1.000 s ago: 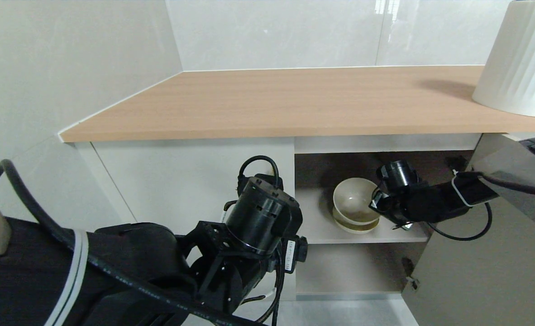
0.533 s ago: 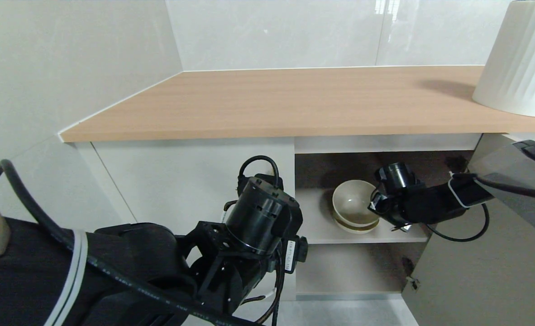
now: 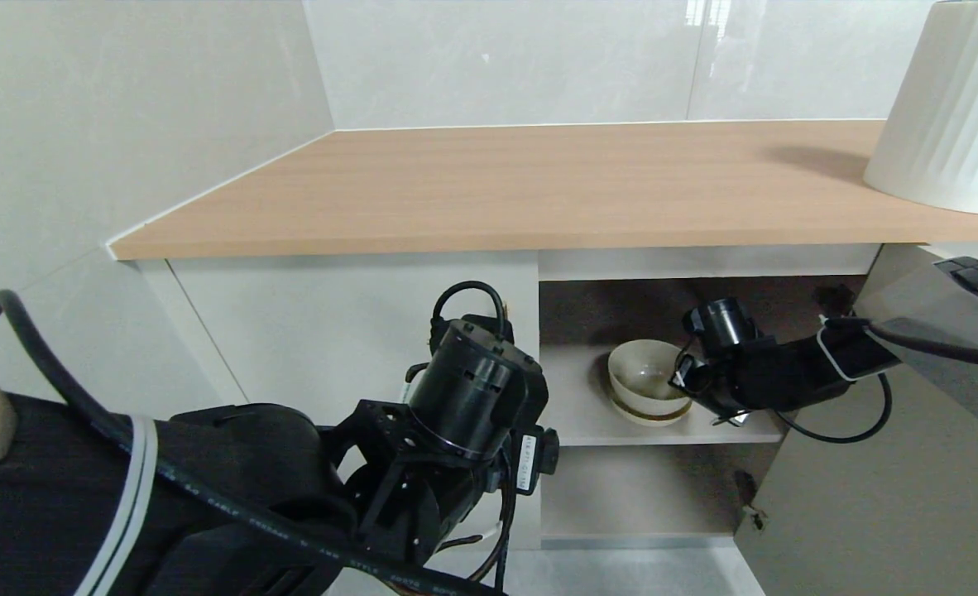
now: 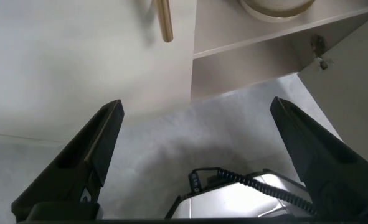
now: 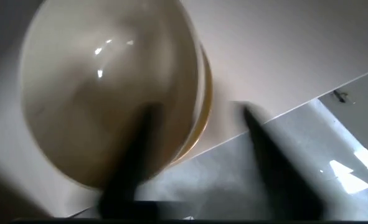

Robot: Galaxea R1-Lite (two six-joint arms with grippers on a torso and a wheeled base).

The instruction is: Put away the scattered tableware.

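Lowered since earlier, the bowl [image 3: 643, 374] is nested in a second bowl [image 3: 648, 410]. Its rim is straddled by the parted right tool [image 5: 197, 109]; the left tool [image 4: 196, 102] is held wide.

left arm [image 3: 290, 463] low | left gripper [image 4: 196, 109] spread wide | right arm [image 3: 787, 372] outstretched | right gripper [image 5: 196, 112] apparently parted, blurred
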